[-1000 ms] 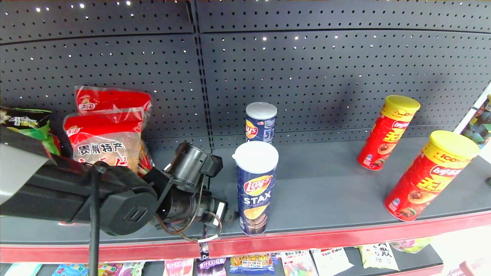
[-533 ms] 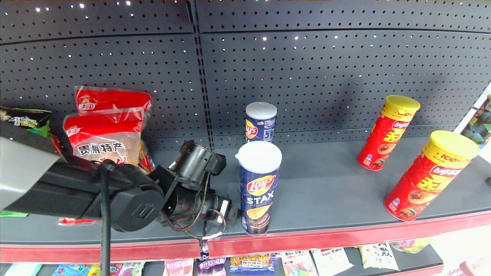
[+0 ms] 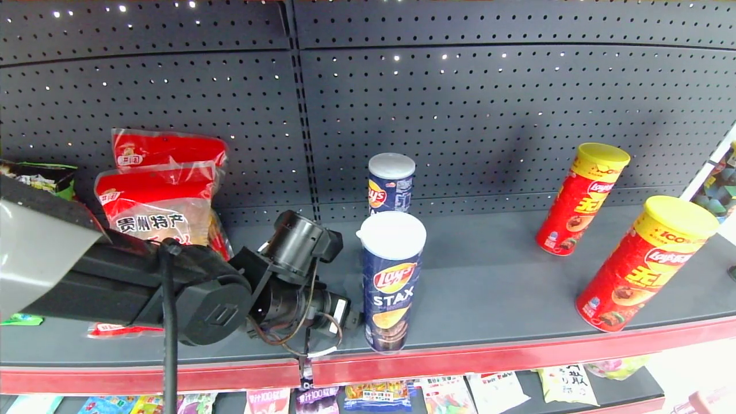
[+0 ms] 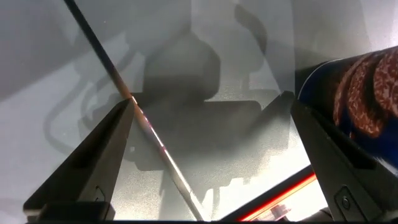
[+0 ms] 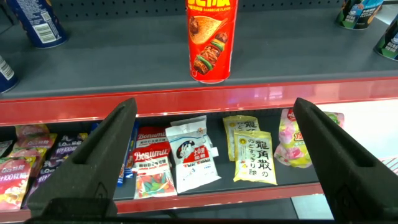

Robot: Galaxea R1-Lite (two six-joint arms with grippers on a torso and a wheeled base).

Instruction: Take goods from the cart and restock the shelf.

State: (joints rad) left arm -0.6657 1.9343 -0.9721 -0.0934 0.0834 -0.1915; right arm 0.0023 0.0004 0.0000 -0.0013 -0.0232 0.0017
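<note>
A blue chips can (image 3: 392, 282) with a white lid stands upright at the front edge of the grey shelf (image 3: 489, 287). A second blue can (image 3: 391, 181) stands behind it by the back wall. My left gripper (image 3: 352, 319) sits low on the shelf right beside the front can's base. In the left wrist view the left gripper (image 4: 208, 102) is open, its fingers wide apart over bare shelf, and the blue can (image 4: 357, 81) lies against one finger. My right gripper (image 5: 214, 106) is open and holds nothing, in front of the shelf's red edge.
Two red cans with yellow lids (image 3: 581, 198) (image 3: 647, 264) stand at the shelf's right. Red snack bags (image 3: 158, 195) lean against the back wall on the left. Snack packets (image 5: 193, 162) lie on the lower shelf. Bare shelf lies between the blue and red cans.
My left arm has slid a little to the right along the shelf front, and the front blue can has shifted right with it. The other cans have not moved.
</note>
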